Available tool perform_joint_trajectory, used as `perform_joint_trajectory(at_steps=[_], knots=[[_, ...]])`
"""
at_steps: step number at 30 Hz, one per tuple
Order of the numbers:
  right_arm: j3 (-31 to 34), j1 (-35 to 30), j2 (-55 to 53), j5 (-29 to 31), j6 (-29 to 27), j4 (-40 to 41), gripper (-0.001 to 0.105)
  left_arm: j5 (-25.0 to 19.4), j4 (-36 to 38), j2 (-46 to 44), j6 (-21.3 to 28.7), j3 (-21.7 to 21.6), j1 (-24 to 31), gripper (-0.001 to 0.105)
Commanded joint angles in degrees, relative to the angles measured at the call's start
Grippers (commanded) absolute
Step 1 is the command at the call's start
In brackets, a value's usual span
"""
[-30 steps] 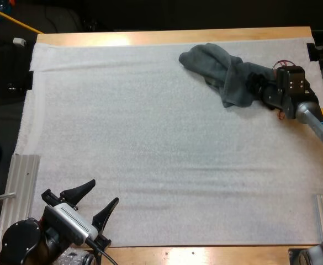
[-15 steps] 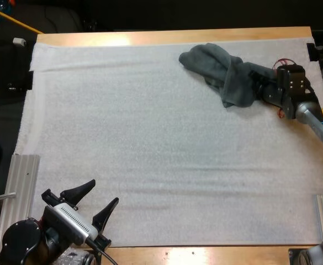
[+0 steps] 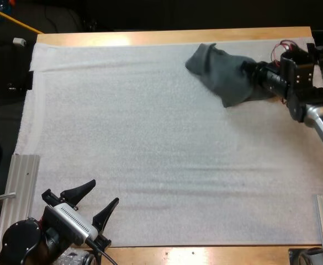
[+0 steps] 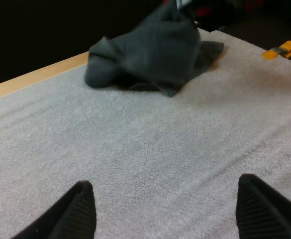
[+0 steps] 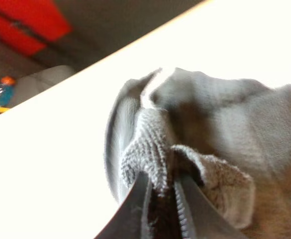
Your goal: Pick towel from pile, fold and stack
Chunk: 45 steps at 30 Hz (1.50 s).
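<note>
Your right gripper [image 3: 252, 70] now sits higher, with the towel [image 3: 221, 73] drawn toward the upper right.
Its jaws pinch the towel; your left gripper [image 3: 105, 191], lower left, stands spread.

A wooden counter [image 3: 167, 36] carries a white mat [image 3: 150, 143]; a ribbed metal rail [image 3: 24, 182] lies at eight o'clock.

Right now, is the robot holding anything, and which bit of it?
The right gripper pinches the towel by a bunched fold at its end nearest that arm. The left gripper is open, empty.
</note>
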Motion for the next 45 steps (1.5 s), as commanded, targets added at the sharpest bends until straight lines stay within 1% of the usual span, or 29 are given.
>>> perform_joint_trajectory(at_steps=[1, 5, 12, 19, 22, 25, 27, 31, 33, 35, 36, 37, 38, 39, 40, 41, 43, 44, 45], knots=[[-0.58, 0.58, -2.17, 0.59, -2.76, 1.18, 0.000, 0.58, -0.61, 0.06, -0.04, -0.40, -0.30, 0.058], [-0.58, 2.67, -8.47, 3.04, -6.56, 5.08, 0.000, 0.58, -0.61, 0.06, -0.04, -0.40, -0.30, 0.058], [-0.58, 6.39, -19.02, 3.20, -11.49, 12.51, 0.000, 0.58, -0.61, 0.06, -0.04, -0.40, -0.30, 0.058], [-0.58, 12.35, -27.93, 3.39, -11.56, 20.05, 0.000, 0.58, -0.61, 0.06, -0.04, -0.40, -0.30, 0.058], [-0.58, 17.16, -29.97, 3.39, -11.38, 22.58, 0.000, 0.58, -0.61, 0.06, -0.04, -0.40, -0.30, 0.058], [-0.58, 22.81, -30.01, 4.01, -10.02, 22.47, 0.000, 0.58, -0.61, 0.06, -0.04, -0.40, -0.30, 0.058], [-0.58, 27.59, -29.04, 4.30, -7.61, 19.54, 0.000, 0.58, -0.61, 0.06, -0.04, -0.40, -0.30, 0.058], [-0.58, 33.03, -27.05, 4.73, -5.07, 13.11, 0.000, 0.58, -0.61, 0.06, -0.04, -0.40, -0.30, 0.058], [-0.58, 34.67, -25.43, 8.18, -4.90, 13.04, 0.000, 0.58, -0.61, 0.06, -0.04, -0.40, -0.30, 0.058], [-0.31, 34.98, -23.94, 11.58, -4.90, 15.05, 0.000, 0.58, -0.61, 0.06, -0.04, -0.40, -0.30, 0.058], [0.07, 34.98, -22.59, 14.54, -5.02, 16.54, 0.000, 0.58, -0.61, 0.06, -0.04, -0.40, -0.30, 0.058], [0.34, 34.77, -21.78, 15.76, -5.04, 17.35, 0.000, 0.58, -0.61, 0.06, -0.04, -0.40, -0.30, 0.058], [0.99, 34.26, -20.24, 18.51, -5.03, 18.49, 0.000, 0.58, -0.61, 0.06, -0.04, -0.40, -0.30, 0.058], [1.61, 33.87, -18.76, 20.21, -5.03, 19.37, 0.000, 0.58, -0.61, 0.06, -0.04, -0.40, -0.30, 0.058], [2.11, 33.41, -17.84, 20.61, -4.92, 19.79, 0.000, 0.58, -0.61, 0.06, -0.04, -0.40, -0.30, 0.058], [2.67, 32.80, -16.13, 20.66, -4.86, 20.34, 0.002, 0.58, -0.61, 0.06, -0.04, -0.40, -0.30, 0.058], [3.52, 31.81, -13.64, 20.69, -4.02, 20.52, 0.009, 0.58, -0.61, 0.06, -0.04, -0.40, -0.30, 0.058], [3.70, 31.17, -12.13, 20.69, -2.82, 20.72, 0.017, 0.58, -0.61, 0.06, -0.04, -0.40, -0.30, 0.058], [3.70, 30.57, -10.72, 20.69, -1.39, 21.31, 0.030, 0.58, -0.61, 0.06, -0.04, -0.40, -0.30, 0.058]])
